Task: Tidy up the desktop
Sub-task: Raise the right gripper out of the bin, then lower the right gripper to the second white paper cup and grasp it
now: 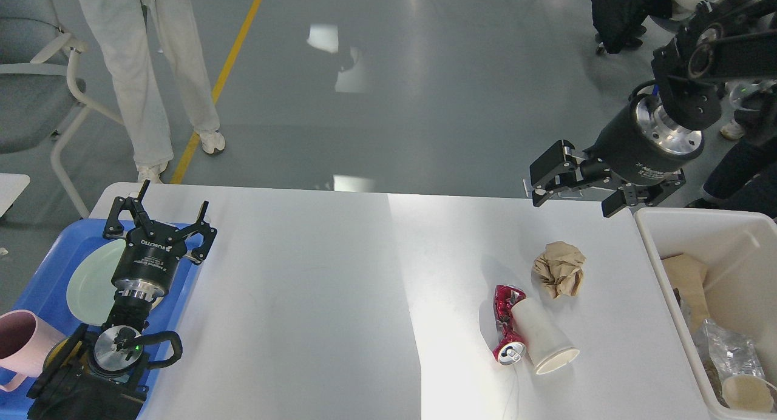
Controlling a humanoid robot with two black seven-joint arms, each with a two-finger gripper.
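The white desktop (303, 298) carries a crumpled brown paper ball (559, 268), a crushed red can (504, 326) and a white paper cup (543, 341) lying on its side against the can, all on its right half. My right gripper (570, 195) is open and empty. It hangs above the table's far right edge, beyond the paper ball. My left gripper (170, 210) is open and empty over the blue tray's far right corner.
A blue tray (36, 274) at the left holds a pale green plate (88, 283) and a pink mug (18, 344). A white bin (652, 256) with paper, plastic and a cup stands at the right edge. A person (152, 74) stands beyond the table.
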